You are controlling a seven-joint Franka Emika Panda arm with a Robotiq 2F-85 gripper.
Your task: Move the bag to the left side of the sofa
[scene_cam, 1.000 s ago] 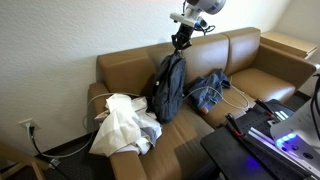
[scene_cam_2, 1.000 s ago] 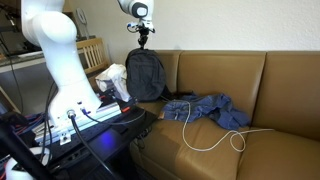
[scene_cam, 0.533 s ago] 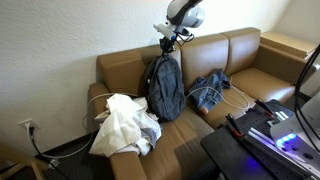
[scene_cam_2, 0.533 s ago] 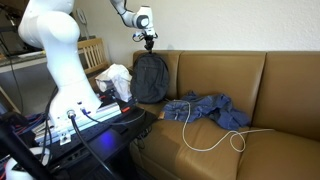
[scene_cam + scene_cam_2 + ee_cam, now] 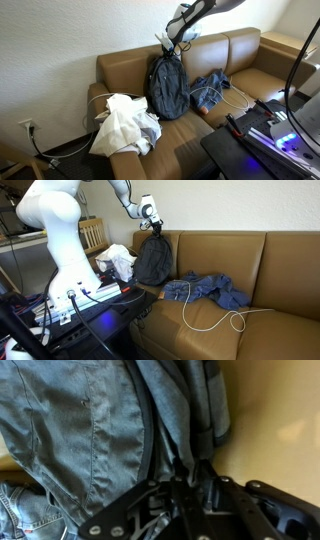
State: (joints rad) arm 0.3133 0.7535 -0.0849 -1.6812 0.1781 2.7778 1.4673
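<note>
The bag [image 5: 167, 86], a dark grey backpack, hangs upright against the backrest of the brown sofa [image 5: 122, 68], a little left of centre in that exterior view. Its lower end reaches the seat cushion; I cannot tell whether its weight rests there. The tool [image 5: 170, 42] sits at the top of the bag, opening around the carry strap. In the wrist view the black fingers [image 5: 205, 495] at the bottom of the frame are parting around a dark strap, and the grey fabric of the bag [image 5: 80, 430] fills the upper left.

In an exterior view, a pile of white cloth [image 5: 125, 123] lies on the seat to the lower left of the bag, just beside it. A crumpled piece of blue denim [image 5: 210, 90] lies to its right, with a white cable [image 5: 236, 101] looping next to that.

In an exterior view the bag [image 5: 152, 260] appears left of centre, at the sofa's end nearest the white arm [image 5: 55, 230]. The tool [image 5: 155, 222] is above it, and the denim [image 5: 205, 288] is lower and to the right.
</note>
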